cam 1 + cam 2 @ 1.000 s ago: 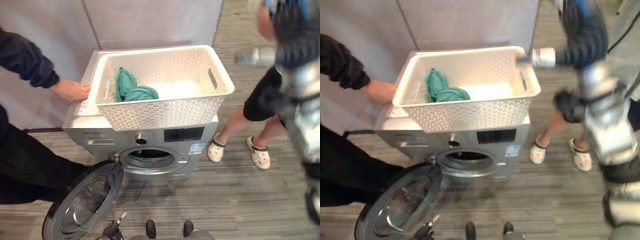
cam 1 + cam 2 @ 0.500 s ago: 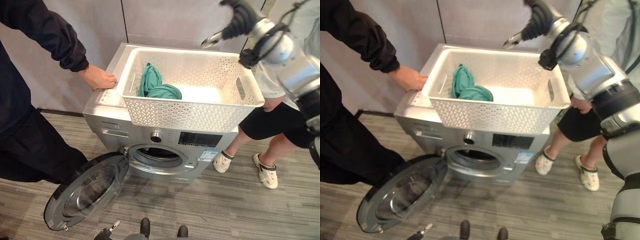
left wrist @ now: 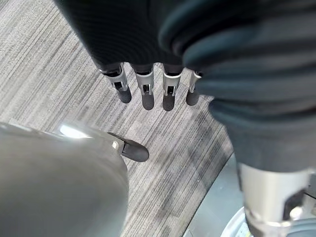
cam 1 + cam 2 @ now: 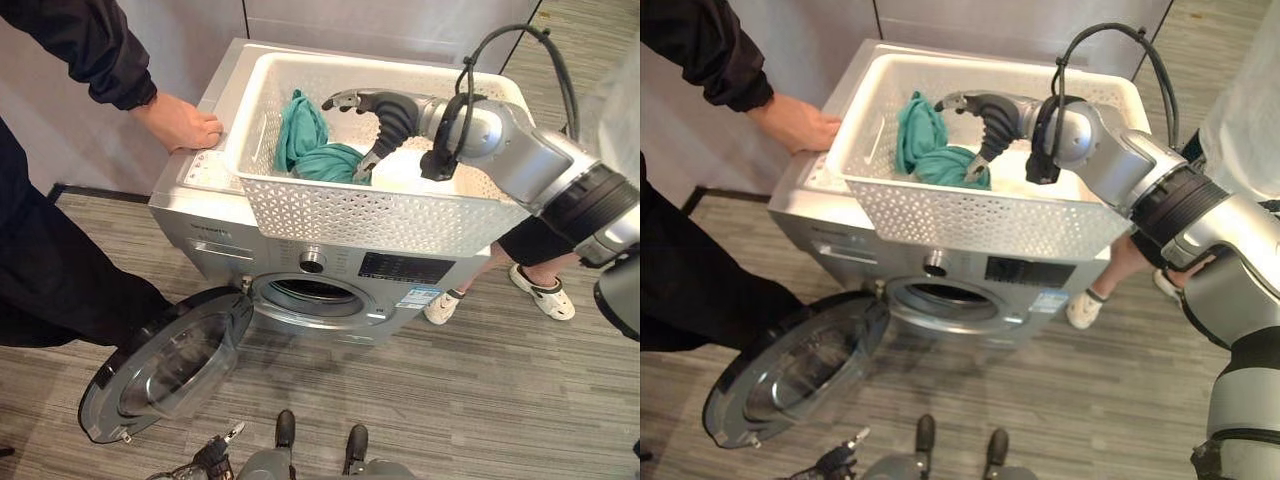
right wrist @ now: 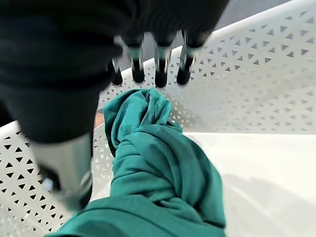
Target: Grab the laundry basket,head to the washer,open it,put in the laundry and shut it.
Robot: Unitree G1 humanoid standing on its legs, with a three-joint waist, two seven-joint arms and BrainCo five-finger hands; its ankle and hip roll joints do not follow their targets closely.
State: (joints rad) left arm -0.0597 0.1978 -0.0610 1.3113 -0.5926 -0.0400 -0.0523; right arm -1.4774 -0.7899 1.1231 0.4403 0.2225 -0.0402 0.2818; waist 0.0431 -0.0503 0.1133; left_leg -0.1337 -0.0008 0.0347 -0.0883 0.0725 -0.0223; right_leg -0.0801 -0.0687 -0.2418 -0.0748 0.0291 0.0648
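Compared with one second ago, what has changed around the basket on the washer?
The right hand has come from above the basket's far rim down into the white laundry basket; its open fingers now hover over the green cloth, not yet gripping it. The basket stays on the washer, the washer door stays open, and a person's hand still rests on the washer's top. The left hand hangs open above the floor.

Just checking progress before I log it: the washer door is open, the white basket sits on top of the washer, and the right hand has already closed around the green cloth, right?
Not quite. The right hand is open above the green cloth, fingers straight, as the right wrist view shows. The washer door is open and the white basket sits on the washer.
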